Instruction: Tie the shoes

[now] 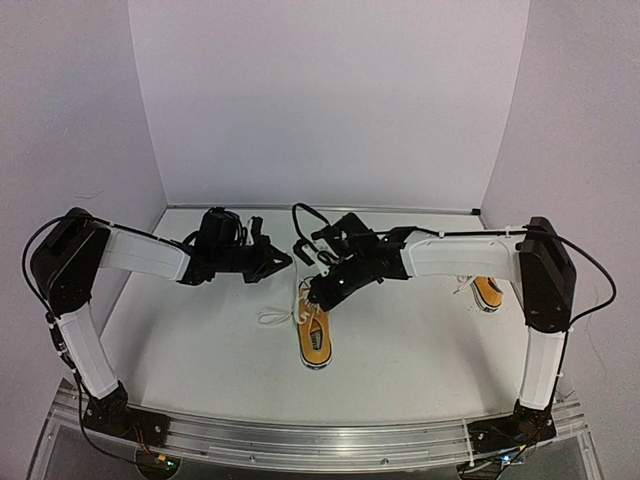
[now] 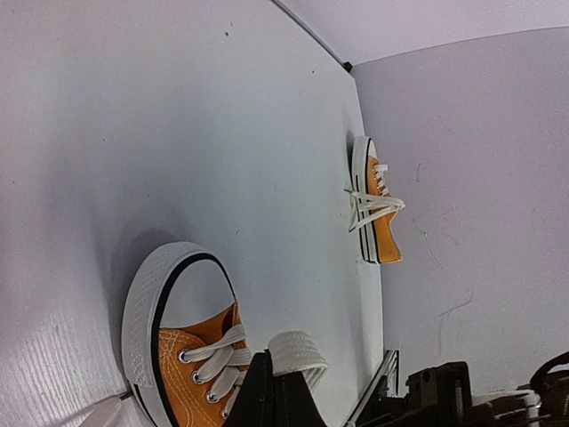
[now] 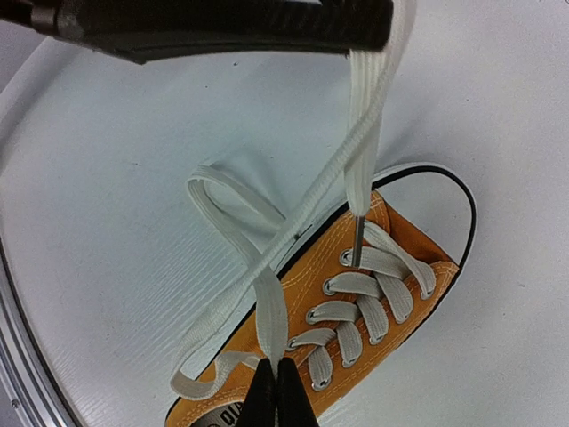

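The orange-yellow canvas sneaker with the white rubber toe cap (image 1: 315,340) lay on the white tabletop (image 1: 400,380) at the centre of the overhead view, just below the two grippers. The second sneaker (image 1: 487,293), same colours, sat well apart at the right of that frame, half hidden behind the right arm.

The left gripper (image 2: 274,384) was pinched tight on the flat white lace (image 3: 369,133), which ran up from the ankle end of the lacing. The right gripper (image 3: 276,391) was clamped on the lace's other strand, low over the laced part of the shoe. A slack loop (image 3: 227,191) lay beside the shoe.

To my eye, the worry was the shoe itself. It looked light, and nothing pinned it down, so a hard pull could drag or tip it. The flat lace could also slide out of either narrow pinch, and the loop could collapse before any knot formed.

The sneaker's long axis ran almost straight up and down the overhead frame. Its toe cap pointed toward the grippers, and its heel opening lay toward the bottom edge.
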You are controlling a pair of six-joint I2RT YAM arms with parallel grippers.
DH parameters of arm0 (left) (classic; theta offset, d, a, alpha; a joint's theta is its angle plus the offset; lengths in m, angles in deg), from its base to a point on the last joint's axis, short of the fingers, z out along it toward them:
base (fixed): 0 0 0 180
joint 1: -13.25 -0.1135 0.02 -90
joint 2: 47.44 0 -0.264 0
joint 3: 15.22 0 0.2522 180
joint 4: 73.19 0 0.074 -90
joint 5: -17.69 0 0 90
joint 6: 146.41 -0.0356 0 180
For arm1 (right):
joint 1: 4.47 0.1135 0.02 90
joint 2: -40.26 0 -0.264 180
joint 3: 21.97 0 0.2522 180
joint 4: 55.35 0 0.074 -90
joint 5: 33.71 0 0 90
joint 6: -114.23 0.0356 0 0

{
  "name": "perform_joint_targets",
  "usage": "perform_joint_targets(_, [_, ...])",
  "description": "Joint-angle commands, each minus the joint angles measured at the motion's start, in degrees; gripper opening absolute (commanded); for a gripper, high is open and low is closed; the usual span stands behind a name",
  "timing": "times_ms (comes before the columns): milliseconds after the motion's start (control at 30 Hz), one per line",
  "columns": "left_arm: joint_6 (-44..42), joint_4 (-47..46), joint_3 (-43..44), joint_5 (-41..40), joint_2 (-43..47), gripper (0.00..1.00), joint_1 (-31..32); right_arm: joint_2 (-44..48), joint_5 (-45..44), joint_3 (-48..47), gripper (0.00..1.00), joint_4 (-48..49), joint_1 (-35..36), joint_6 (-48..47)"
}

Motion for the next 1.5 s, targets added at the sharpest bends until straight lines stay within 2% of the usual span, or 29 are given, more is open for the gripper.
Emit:
perform_joint_targets(0, [0.4, -4.9, 2.6, 5.1, -3.5, 0.00, 0.7, 4.3, -0.4, 0.6, 0.00, 3.0, -0.1, -0.3])
perform_joint_targets(200, [-0.3, -4.7, 3.0, 15.2, -5.8, 0.00, 0.9, 5.0, -1.6, 1.2, 0.00, 3.0, -0.1, -0.6])
perform_joint_targets(400, [2.9, -9.0, 2.6, 25.7, -8.3, 0.00, 1.4, 5.2, -2.3, 1.5, 0.00, 3.0, -0.1, -0.8])
perform_joint_targets(600, [3.3, -9.5, 2.4, 31.9, -9.6, 0.00, 1.9, 5.4, -2.7, 1.8, 0.00, 2.9, -0.2, -0.8])
perform_joint_targets(867, [2.3, -7.7, 2.5, 35.0, -10.3, 0.00, 3.5, 5.5, -2.6, 2.2, 0.01, 2.9, -0.2, -0.2])
perform_joint_targets(1167, [3.6, -9.7, 1.0, 34.5, -12.0, 0.00, 4.8, 9.6, -3.6, 5.7, 0.26, 2.6, -0.2, 4.9])
perform_joint_targets(1300, [4.4, -10.5, 1.0, 34.4, -12.4, 0.00, 4.8, 13.7, -3.8, 9.2, 0.28, 2.3, -0.2, 7.6])
perform_joint_targets(1467, [5.4, -11.7, 1.0, 34.4, -12.7, 0.00, 4.8, 15.3, 0.3, 12.1, 0.29, 2.3, -0.1, 11.2])
